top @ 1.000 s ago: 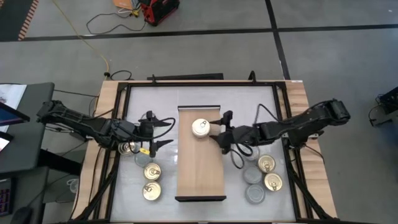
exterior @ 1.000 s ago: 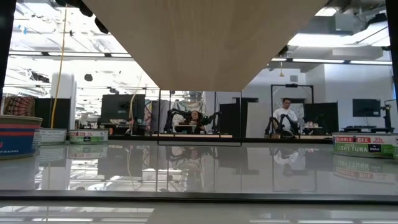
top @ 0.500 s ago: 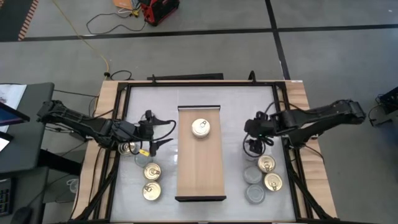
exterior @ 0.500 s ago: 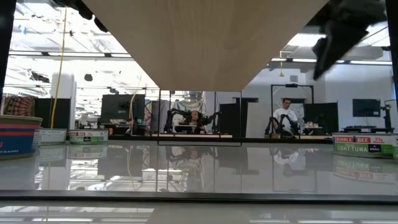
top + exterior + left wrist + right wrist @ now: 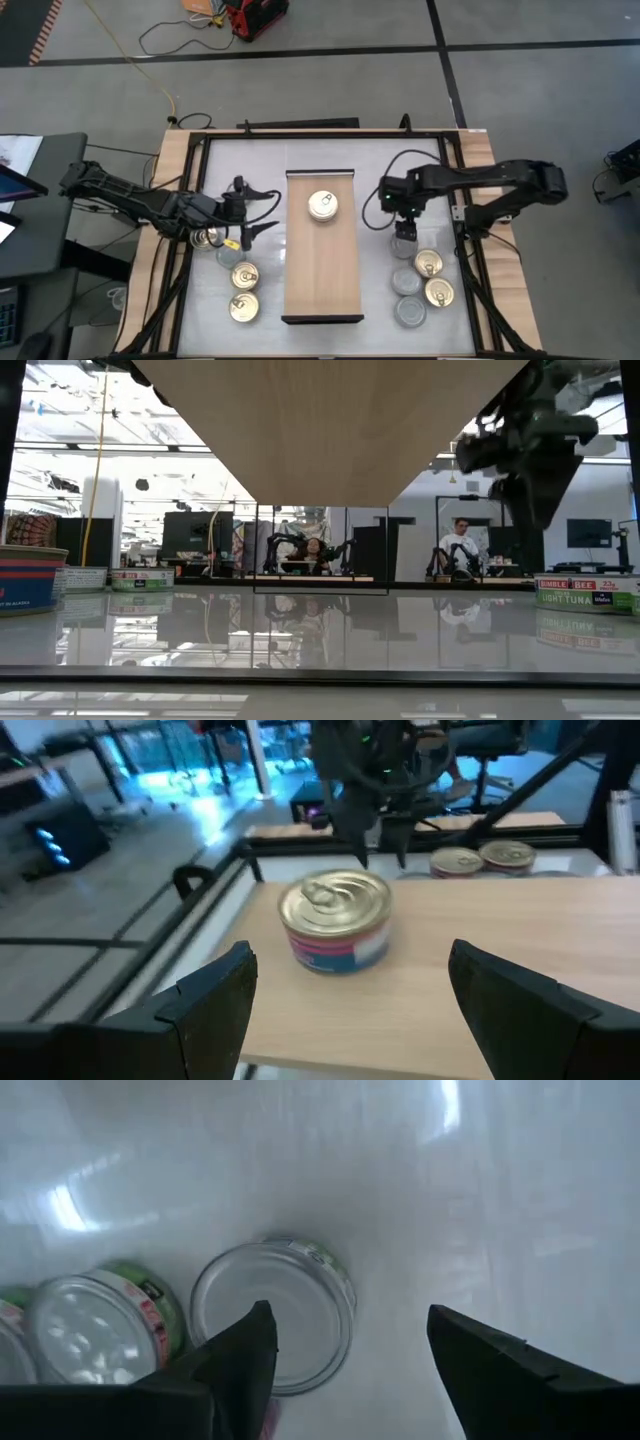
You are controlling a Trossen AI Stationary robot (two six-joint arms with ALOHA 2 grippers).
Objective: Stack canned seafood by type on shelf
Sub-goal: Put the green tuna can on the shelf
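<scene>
The shelf [image 5: 322, 270], a long light-wood board, lies in the middle of the table. One gold-lidded can [image 5: 322, 205] stands on its far half. My left gripper [image 5: 268, 212] hovers open at the shelf's left edge, level and facing that can [image 5: 335, 910]. My right gripper [image 5: 397, 218] points down, open, over the table right of the shelf. A silver-lidded can [image 5: 272, 1315] stands on the table just below it, near one finger. More cans sit on the table: gold- and silver-lidded ones at left [image 5: 244, 290], mixed lids at right [image 5: 420, 288].
A second silver-lidded can with a green and red label [image 5: 100, 1325] stands close beside the one under my right gripper. A wooden frame with dark rails [image 5: 190, 160] borders the white table. The shelf's near half [image 5: 322, 290] is bare wood.
My right gripper has drawn away from the can on the shelf toward the table's right edge, tipped from level to pointing down, and sunk over the cans there. The gold-lidded can stays in place on the shelf.
</scene>
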